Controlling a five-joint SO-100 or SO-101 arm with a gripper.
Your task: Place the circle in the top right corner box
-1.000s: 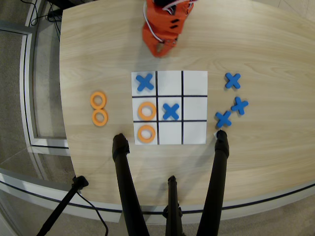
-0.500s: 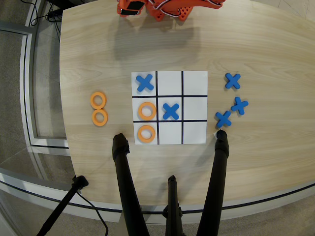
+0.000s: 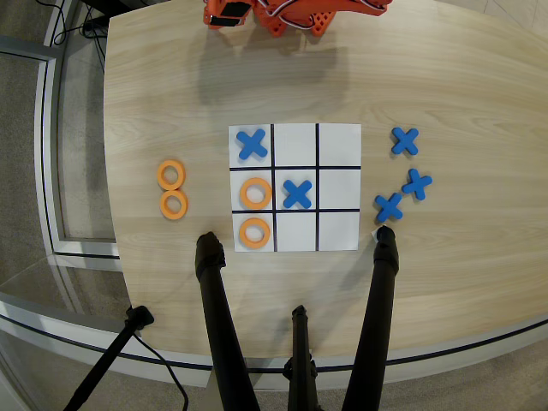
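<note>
Two loose orange circles lie on the table left of the paper grid, one (image 3: 171, 175) just above the other (image 3: 174, 204). Two more orange circles sit in the grid's left column, in the middle cell (image 3: 255, 193) and the bottom cell (image 3: 254, 232). The top right corner box (image 3: 338, 144) is blank white. Blue X pieces sit in the top left cell (image 3: 252, 144) and the centre cell (image 3: 297, 193). The orange arm (image 3: 291, 13) is folded at the table's far edge, far from the grid. Its fingers cannot be made out, and it holds nothing that I can see.
Three spare blue X pieces lie right of the grid (image 3: 405, 140), (image 3: 417, 183), (image 3: 388, 206). Black tripod legs (image 3: 214, 300), (image 3: 381, 291) stand on the table's near edge, just below the grid. The table's curved edge runs along the left and bottom.
</note>
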